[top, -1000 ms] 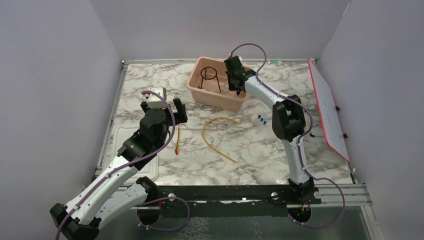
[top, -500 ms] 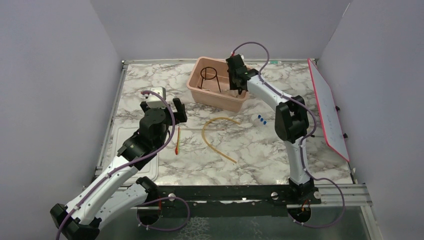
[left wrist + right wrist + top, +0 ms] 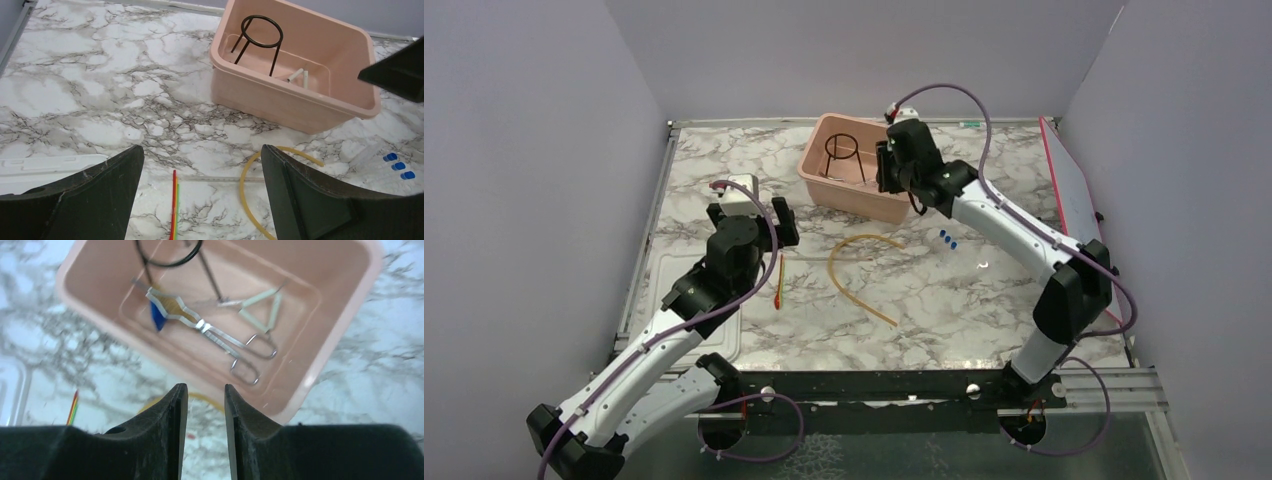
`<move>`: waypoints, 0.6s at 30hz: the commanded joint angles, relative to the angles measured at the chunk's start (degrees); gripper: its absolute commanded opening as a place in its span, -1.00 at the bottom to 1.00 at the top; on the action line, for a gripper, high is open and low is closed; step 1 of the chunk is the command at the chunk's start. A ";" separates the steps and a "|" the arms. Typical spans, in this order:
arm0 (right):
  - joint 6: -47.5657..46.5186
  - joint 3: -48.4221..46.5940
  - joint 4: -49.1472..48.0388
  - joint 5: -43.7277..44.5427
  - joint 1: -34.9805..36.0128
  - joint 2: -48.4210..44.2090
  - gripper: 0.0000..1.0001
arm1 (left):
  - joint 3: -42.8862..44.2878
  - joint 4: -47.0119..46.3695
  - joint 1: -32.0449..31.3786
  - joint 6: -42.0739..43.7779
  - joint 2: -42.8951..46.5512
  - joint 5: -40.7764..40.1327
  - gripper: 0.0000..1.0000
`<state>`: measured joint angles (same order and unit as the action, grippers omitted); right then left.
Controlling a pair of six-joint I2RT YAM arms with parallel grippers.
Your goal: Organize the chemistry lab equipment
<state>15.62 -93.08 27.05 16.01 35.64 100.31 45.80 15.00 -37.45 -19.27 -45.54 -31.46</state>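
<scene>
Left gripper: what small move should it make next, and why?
Probably lower the left gripper toward the rod. It hangs open, and its wrist view shows the rod between its fingers, lying loose on the table outside the tub. The right gripper is over the tub, empty.

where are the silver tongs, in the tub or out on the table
In: the silver tongs lie flat on the floor of the pink tub.
</scene>
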 commanded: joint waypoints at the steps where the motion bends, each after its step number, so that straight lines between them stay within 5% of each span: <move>1: 4.42 8.97 -2.15 -2.43 5.61 -6.86 -0.25 | -1.19 -1.19 0.41 -0.25 1.84 -1.52 0.79; 9: 5.28 18.08 -6.96 -8.21 15.55 -3.93 -0.25 | -1.24 0.72 0.72 -3.52 3.60 -10.14 0.79; 18: -10.77 2.88 -4.73 -15.24 17.52 14.69 -0.21 | -4.00 0.82 0.75 -5.32 12.22 -19.00 0.79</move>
<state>13.91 -83.05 22.83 5.93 52.58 110.00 42.89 16.03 -37.08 -23.16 -36.42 -44.16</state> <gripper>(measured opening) 0.389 0.895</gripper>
